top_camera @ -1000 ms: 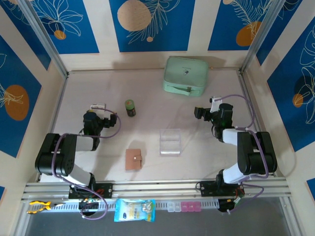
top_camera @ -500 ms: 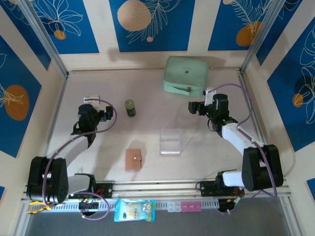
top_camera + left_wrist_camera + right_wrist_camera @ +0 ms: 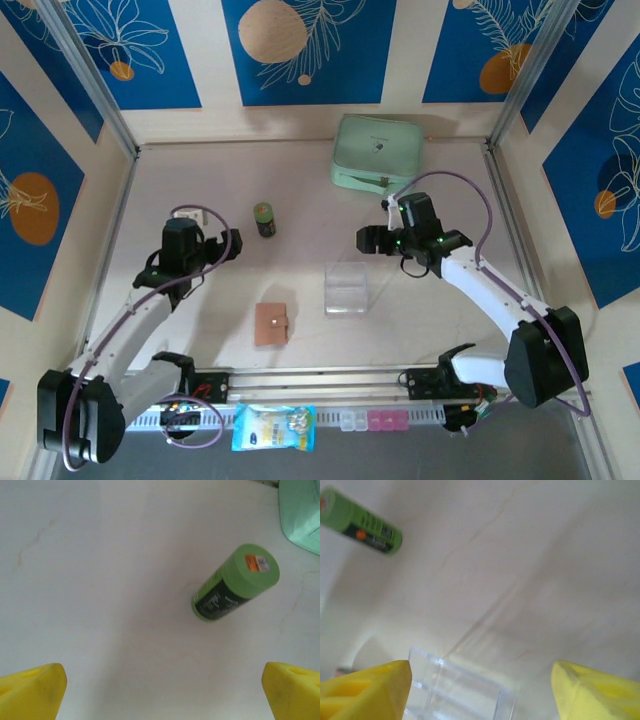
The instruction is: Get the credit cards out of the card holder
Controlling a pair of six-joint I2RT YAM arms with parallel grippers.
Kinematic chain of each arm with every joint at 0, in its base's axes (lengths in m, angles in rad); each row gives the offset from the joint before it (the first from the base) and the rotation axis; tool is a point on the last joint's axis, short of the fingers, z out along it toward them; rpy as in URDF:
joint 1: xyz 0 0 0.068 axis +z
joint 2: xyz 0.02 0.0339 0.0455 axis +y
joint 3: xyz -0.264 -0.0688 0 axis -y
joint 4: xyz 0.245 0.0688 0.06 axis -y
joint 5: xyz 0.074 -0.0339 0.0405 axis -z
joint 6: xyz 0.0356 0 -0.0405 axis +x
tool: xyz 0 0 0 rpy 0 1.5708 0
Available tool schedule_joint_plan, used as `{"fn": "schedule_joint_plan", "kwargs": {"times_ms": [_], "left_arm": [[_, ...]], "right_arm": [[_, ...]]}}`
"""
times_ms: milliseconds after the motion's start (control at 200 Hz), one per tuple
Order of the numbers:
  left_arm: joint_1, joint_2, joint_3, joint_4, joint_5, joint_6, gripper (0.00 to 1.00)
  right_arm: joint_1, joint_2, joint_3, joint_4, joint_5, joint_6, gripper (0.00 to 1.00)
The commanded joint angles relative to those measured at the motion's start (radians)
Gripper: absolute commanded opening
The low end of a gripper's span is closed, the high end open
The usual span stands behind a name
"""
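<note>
Card holder (image 3: 271, 324), a small tan square with a leathery look and a tiny snap stud, lies closed and flat on the table (image 3: 300, 185) toward its near edge, between the two arm bases, with bare surface on every side of it. Just to its right and slightly farther back stands a clear plastic tray (image 3: 347, 288), hard-edged and glassy, its stepped walls showing in the right wrist view. The right gripper (image 3: 368, 240) hangs beyond the tray's far right corner, its yellow fingers (image 3: 365, 690) spread apart with nothing held. The left gripper (image 3: 232, 244) sits well to the left and farther back, its yellow fingertips (image 3: 30, 690) spread wide and empty over bare table. Just beyond it stands a small green cylindrical bottle (image 3: 263, 219) with a dark label band. A mint-green case (image 3: 376, 154), soft-cornered and rectangular, rests against the far side. The tabletop is pale, matte and faintly scuffed, fenced by aluminium rails and by pale walls with blue leaf-print panels.
</note>
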Motion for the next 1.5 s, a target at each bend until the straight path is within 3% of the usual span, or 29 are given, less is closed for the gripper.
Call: {"fn": "schedule_joint_plan", "kwargs": {"times_ms": [0,265,520,860,1495], "left_arm": [[-0.032,-0.003,0.048,-0.188,0.048,-0.143,1.00],[-0.117,0.096,0.138,-0.309,0.073,-0.226,0.99],[-0.247,0.179,0.197,-0.291,0.076,-0.235,0.99],[-0.281,0.219,0.220,-0.269,0.117,-0.242,0.99],[-0.284,0.232,0.225,-0.273,0.107,-0.241,1.00]], "right_arm": [[0.031,0.016,0.048,-0.179,-0.024,0.094,0.69],[0.063,0.071,0.071,-0.285,0.014,0.187,0.48],[0.097,0.150,0.098,-0.291,0.037,0.233,0.33],[0.114,0.207,0.106,-0.271,0.074,0.256,0.23],[0.114,0.269,0.119,-0.245,0.070,0.238,0.18]]}}
